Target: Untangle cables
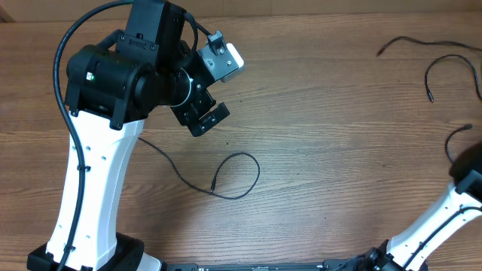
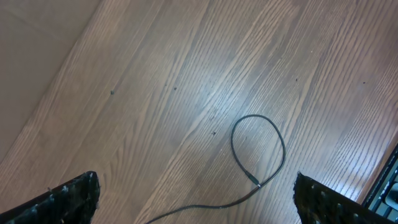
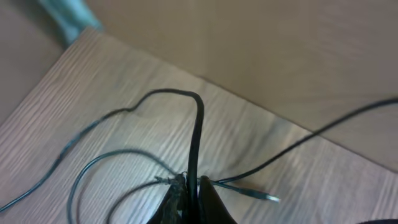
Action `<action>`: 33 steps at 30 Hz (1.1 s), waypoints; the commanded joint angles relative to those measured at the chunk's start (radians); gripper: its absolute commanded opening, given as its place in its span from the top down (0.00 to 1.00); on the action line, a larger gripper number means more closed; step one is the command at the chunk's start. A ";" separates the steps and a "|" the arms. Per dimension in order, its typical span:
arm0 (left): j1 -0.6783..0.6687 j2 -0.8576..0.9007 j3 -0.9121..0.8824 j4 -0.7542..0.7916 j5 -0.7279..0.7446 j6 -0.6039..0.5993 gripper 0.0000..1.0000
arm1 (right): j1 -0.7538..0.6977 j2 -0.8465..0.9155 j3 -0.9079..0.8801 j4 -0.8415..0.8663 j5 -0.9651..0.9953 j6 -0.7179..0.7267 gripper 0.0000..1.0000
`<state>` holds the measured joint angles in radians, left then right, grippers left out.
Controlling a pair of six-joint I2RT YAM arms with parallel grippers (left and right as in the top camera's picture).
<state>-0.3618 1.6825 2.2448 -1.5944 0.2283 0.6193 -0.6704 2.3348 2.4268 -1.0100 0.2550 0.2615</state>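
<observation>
Black thin looped cord [image 2: 256,116] with a slim plug tip lies flat on the wood-grain table [image 1: 339,150], just below the left gripper [image 2: 198,202]. It runs crosswise, left arm nearer; jaws spread wide, empty. Farther right, near the table edge, the right gripper [image 3: 191,183] is pinched onto another thin black cord [image 3: 198,124] among loose strands.

Cannot follow the cables [image 1: 452,56] past the overhead view's right edge, nor the looped cable [image 1: 258,172] where it passes under the left arm [image 1: 98,173]. Cannot see the right arm [image 1: 444,211] whole, cut off at that same edge. Cannot identify a blurred teal shape [image 3: 65,15] at the right wrist view's top left.
</observation>
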 commanded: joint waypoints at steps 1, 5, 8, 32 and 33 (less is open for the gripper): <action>0.002 -0.003 0.011 -0.002 0.008 -0.017 0.00 | -0.020 -0.034 0.025 0.005 -0.061 0.037 0.96; 0.002 -0.003 0.011 -0.002 0.008 -0.017 0.00 | -0.032 -0.034 0.025 -0.002 -0.134 -0.031 0.75; 0.002 -0.003 0.011 -0.002 0.008 -0.017 0.00 | -0.030 -0.034 0.025 -0.003 -0.227 -0.070 0.17; 0.002 -0.003 0.011 -0.002 0.008 -0.017 0.00 | 0.460 -0.035 0.024 -0.422 -0.657 -0.451 0.00; 0.002 -0.003 0.011 -0.002 0.008 -0.017 0.01 | 0.493 -0.035 0.021 -0.433 -0.657 -0.451 0.00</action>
<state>-0.3618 1.6825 2.2448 -1.5944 0.2283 0.6193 -0.2245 2.3348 2.4271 -1.4269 -0.3908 -0.1452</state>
